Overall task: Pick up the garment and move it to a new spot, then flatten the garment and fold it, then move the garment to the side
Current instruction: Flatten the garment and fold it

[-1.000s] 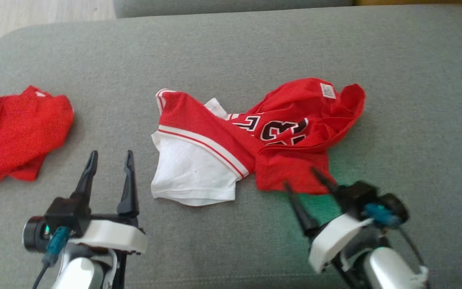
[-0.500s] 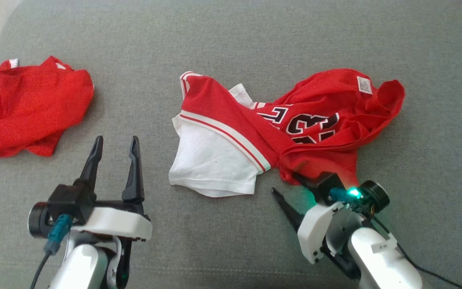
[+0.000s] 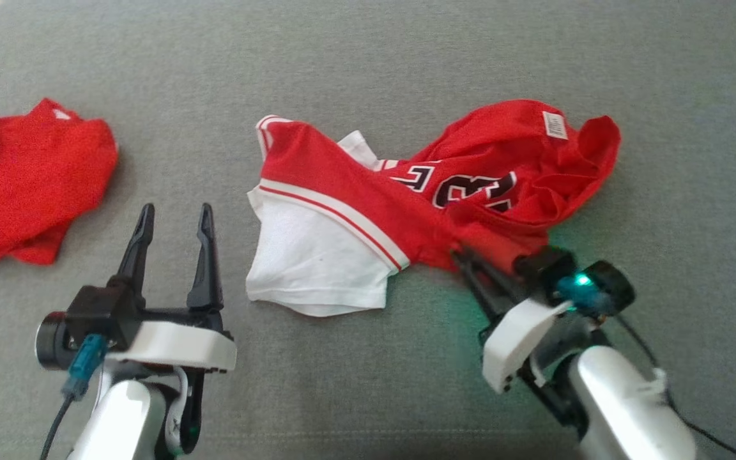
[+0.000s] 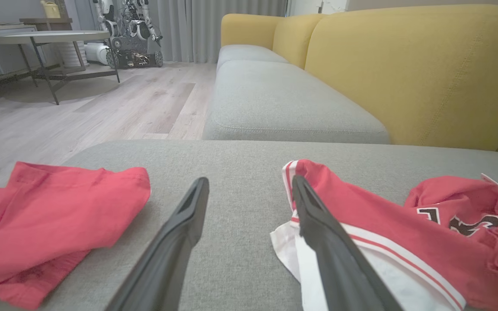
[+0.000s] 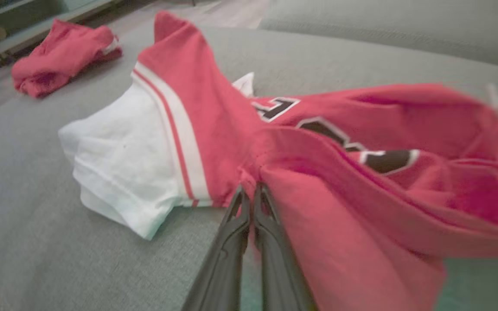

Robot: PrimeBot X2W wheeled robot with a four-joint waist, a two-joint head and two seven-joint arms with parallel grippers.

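The right gripper (image 5: 249, 193) pinches the near edge of the jersey (image 3: 355, 191) crumpled on the cushion (image 3: 406, 57), the left gripper (image 3: 173, 214) open beside it; so thin a bite could slip on lifting

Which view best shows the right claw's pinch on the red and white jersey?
Right wrist view: the right claw is shut on a red fold of the red and white jersey. Head view shows it from above, tips half hidden. Left wrist view shows the jersey's striped end.
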